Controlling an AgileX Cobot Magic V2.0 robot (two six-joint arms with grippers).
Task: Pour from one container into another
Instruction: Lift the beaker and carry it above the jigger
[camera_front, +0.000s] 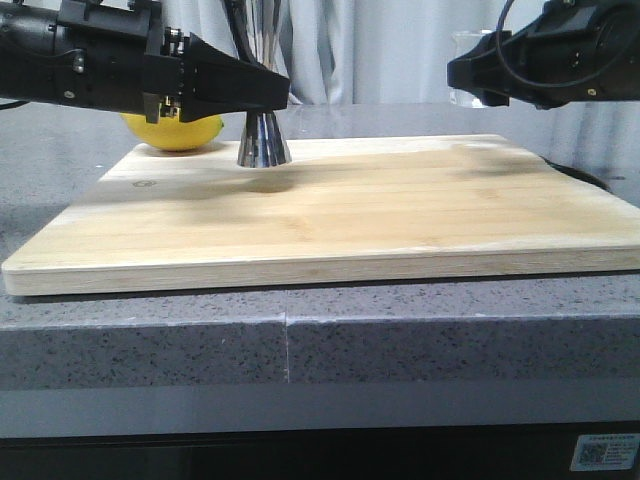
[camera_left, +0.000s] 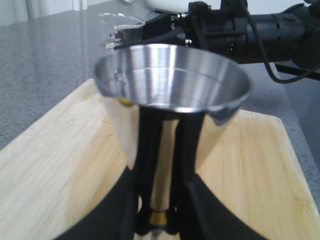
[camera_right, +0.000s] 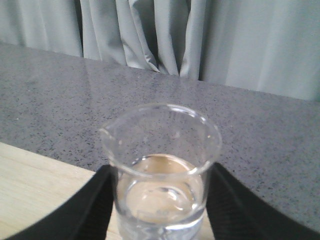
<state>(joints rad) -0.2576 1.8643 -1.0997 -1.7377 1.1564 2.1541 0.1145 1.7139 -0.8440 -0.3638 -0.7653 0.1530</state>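
The steel jigger (camera_front: 263, 142) is held upright just above the wooden board (camera_front: 340, 220) near its back left. My left gripper (camera_front: 277, 92) is shut on its narrow waist. In the left wrist view its open upper cone (camera_left: 170, 85) fills the middle, and the gold band (camera_left: 159, 218) sits between the black fingers (camera_left: 120, 210). The clear glass beaker (camera_right: 160, 165) holds clear liquid and stays upright. My right gripper (camera_right: 160, 205) is shut on its lower body. Seen from the front, the right gripper (camera_front: 470, 75) holds the beaker (camera_front: 468, 45) raised over the board's back right.
A yellow lemon (camera_front: 175, 132) lies on the board's back left corner, under the left arm. The board rests on a grey speckled counter (camera_front: 400, 340). Grey curtains (camera_right: 200, 35) hang behind. The right arm (camera_left: 250, 35) and beaker (camera_left: 120, 30) show beyond the jigger.
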